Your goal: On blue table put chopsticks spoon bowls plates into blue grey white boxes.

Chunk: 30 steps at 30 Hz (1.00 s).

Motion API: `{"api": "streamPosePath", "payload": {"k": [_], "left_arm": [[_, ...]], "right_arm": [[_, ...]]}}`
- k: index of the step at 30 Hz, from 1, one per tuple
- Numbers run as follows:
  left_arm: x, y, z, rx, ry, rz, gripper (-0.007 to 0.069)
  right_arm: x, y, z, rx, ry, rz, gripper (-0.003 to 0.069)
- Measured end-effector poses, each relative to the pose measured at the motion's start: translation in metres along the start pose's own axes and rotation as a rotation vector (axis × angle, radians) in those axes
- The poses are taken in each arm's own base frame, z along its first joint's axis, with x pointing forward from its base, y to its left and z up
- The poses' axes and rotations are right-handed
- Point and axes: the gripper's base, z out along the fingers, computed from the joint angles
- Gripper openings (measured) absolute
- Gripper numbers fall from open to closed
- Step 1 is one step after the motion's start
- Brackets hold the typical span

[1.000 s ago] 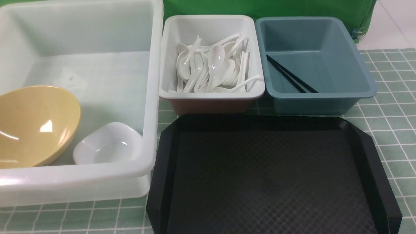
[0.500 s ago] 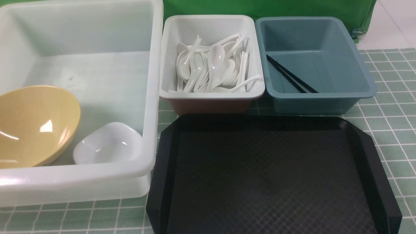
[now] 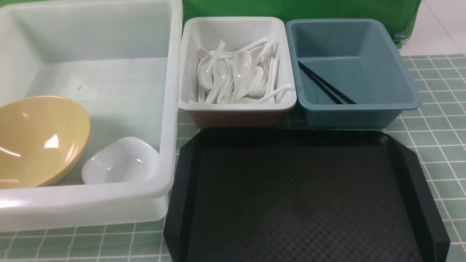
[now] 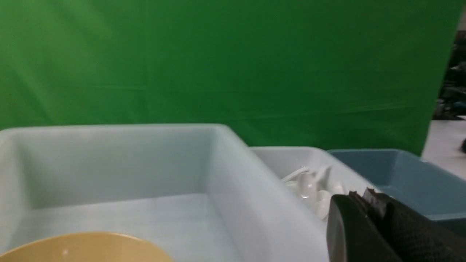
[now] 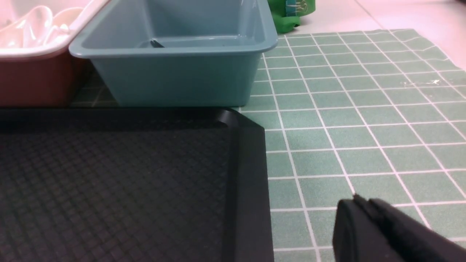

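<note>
The textured black plastic tray [image 3: 302, 196] lies bare — open room above it. Behind it, touching side by side, the white rectangular tub of spoons [image 3: 236, 105] and the blue-grey plastic box [image 3: 358, 107] form a wall; the large translucent white bin [image 3: 160, 109] bounds its left.

Bright, even light is falling from above. Small white spots are shining on the yellow bowl [image 3: 40, 140] and the spoons [image 3: 238, 74]. Shadows are looking soft. The left wrist picture is looking blurry; the front one is staying sharp.
</note>
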Motion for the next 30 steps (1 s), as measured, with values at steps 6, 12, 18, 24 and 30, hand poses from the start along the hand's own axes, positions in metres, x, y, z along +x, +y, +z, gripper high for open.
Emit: {"api": "streamPosePath", "payload": {"k": [6, 12, 18, 24, 30], "left_arm": [[0.002, -0.006, -0.006, 0.028, 0.006, 0.047, 0.0003], [0.009, -0.004, -0.007, -0.093, 0.067, 0.055, 0.0003], [0.040, 0.003, -0.002, -0.270, 0.143, -0.064, 0.0003], [0.088, 0.008, 0.000, -0.309, 0.273, -0.142, 0.0003], [0.107, 0.009, -0.001, -0.320, 0.324, -0.192, 0.0003]], "right_arm": [[0.000, 0.000, 0.000, 0.000, 0.000, 0.001, 0.0077], [0.000, 0.000, 0.000, 0.000, 0.000, 0.001, 0.0078], [0.000, 0.000, 0.000, 0.000, 0.000, 0.001, 0.0078], [0.000, 0.000, 0.000, 0.000, 0.000, 0.001, 0.0079], [0.000, 0.000, 0.000, 0.000, 0.000, 0.001, 0.0086]]}}
